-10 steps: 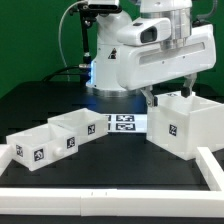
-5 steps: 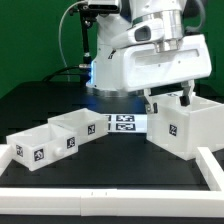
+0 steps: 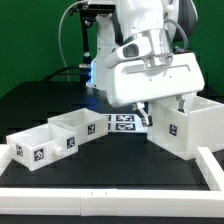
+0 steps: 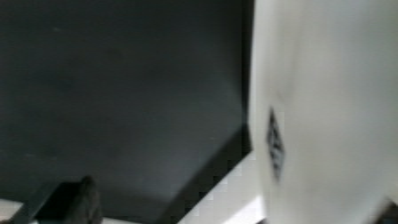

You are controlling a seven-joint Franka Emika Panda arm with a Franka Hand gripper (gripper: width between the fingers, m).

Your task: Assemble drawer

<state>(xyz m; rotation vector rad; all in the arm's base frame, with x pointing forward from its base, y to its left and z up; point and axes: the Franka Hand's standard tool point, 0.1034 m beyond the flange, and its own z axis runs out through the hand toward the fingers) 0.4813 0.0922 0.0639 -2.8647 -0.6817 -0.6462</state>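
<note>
Claw point(image 3: 150, 110) is hovering at the casing point(image 3: 186, 128) wall facing the marker board point(image 3: 122, 122). Wrist view is showing 1 finger point(image 4: 68, 202) apart from the wall; the claw is open. In the exterior view the casing is sitting on the bench point(image 3: 110, 160) at 3 o'clock from the claw, just beside it; nearer tray point(image 3: 76, 130) and farther tray point(image 3: 33, 145) are lying at 9 o'clock, well apart. Judgement: casing is governing the coming move
</note>
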